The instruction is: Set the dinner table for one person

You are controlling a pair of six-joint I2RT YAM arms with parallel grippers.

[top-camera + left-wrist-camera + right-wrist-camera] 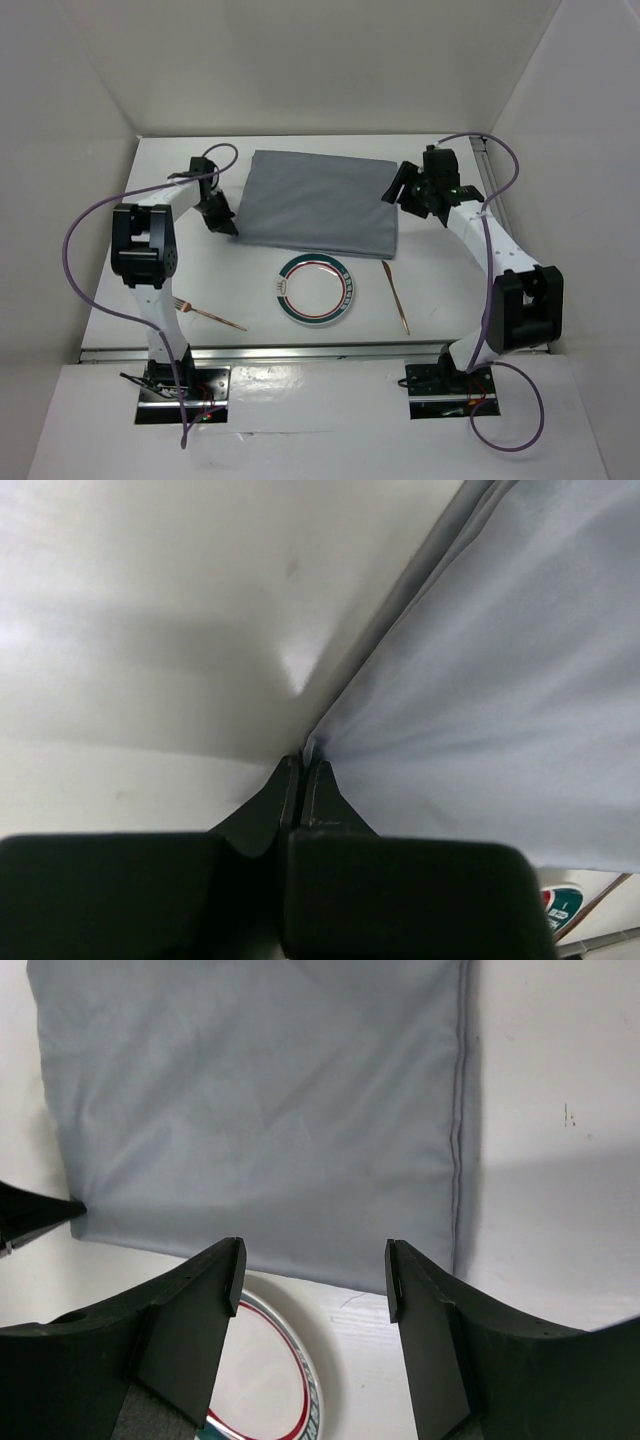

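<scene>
Lengthwise, dinner table [250, 290] and grey cloth [315, 200] both run left-right.

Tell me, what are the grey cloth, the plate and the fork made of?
Grey cloth: likely woven fabric, matte, with a stitched hem and soft creases. Plate: probably glazed ceramic, maybe plastic; glossy white with green and red rim bands. Fork: seemingly metal with a coppery finish, thin and shiny.

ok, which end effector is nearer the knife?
Right. Right end effector sits open by the cloth, beyond the knife; left end effector is shut on the cloth's near-left corner, across the plate.
</scene>
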